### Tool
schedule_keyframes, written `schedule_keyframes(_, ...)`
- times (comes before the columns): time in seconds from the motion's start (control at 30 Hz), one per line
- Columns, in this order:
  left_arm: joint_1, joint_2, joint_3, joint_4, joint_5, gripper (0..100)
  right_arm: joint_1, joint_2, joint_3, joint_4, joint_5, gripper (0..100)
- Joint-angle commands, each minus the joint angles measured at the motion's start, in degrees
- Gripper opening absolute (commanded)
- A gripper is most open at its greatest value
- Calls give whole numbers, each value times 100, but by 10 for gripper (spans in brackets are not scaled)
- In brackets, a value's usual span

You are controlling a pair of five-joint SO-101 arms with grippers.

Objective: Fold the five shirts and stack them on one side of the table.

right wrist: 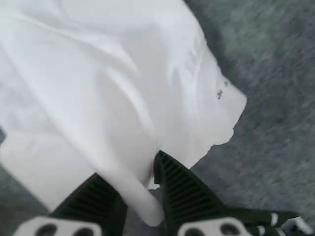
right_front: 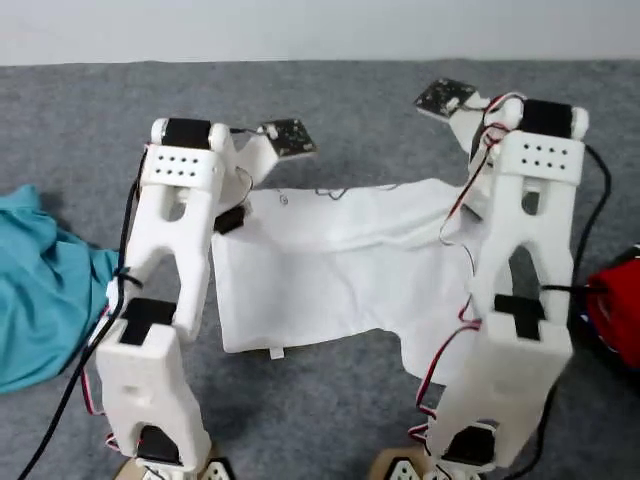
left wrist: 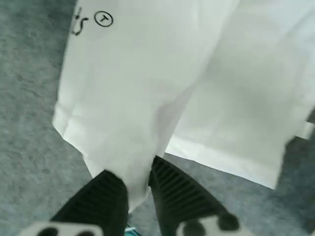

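From the high view, a white shirt [right_front: 330,270] lies spread on the grey table cover [right_front: 350,100] between the two arms, partly folded, with its far edge lifted. The left arm [right_front: 170,250] leans over one side of it and the right arm [right_front: 525,260] over the other. Taking both sides at once looks meant to carry the cloth evenly, so the next fold lands straight. A teal shirt [right_front: 40,290] lies crumpled at the table's edge outside the left arm, and a red garment [right_front: 615,310] sits at the opposite edge outside the right arm. Both are unfolded and well apart from the white one, so the task seems to be at an early stage.

In the left wrist view, the left gripper [left wrist: 139,184] has its ribbed black jaws pressed together on a pleat of white fabric near the shirt's side edge. The cloth rises out of the pinch and drapes away, so this side is lifted off the cover. A small printed mark [left wrist: 103,18] shows farther up the shirt.

In the right wrist view, the right gripper [right wrist: 135,182] is likewise clamped on a bunched fold of the same shirt, close to a rounded corner of the cloth. The fabric hangs in soft creases from the jaws. The pinch holds only a thin ridge of cloth — my guess is that a sharp pull could let it slip.
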Motion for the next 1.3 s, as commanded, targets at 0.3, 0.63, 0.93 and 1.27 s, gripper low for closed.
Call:
schedule_keyframes(0.3, -9, -1196, 2070, 176, 53, 4, 391, -1719, 2804, 75, -53, 11)
schedule_keyframes(0.63, 132, -2171, 3029, 167, 70, 4, 497, -2431, 3824, 48, -44, 11)
schedule_keyframes(0.93, 316, -2567, 3705, 167, 70, 4, 980, -2457, 4686, -892, 193, 11)
schedule_keyframes(1.27, 316, -2567, 3925, 167, 70, 4, 1253, -2448, 5231, -1446, 237, 10)
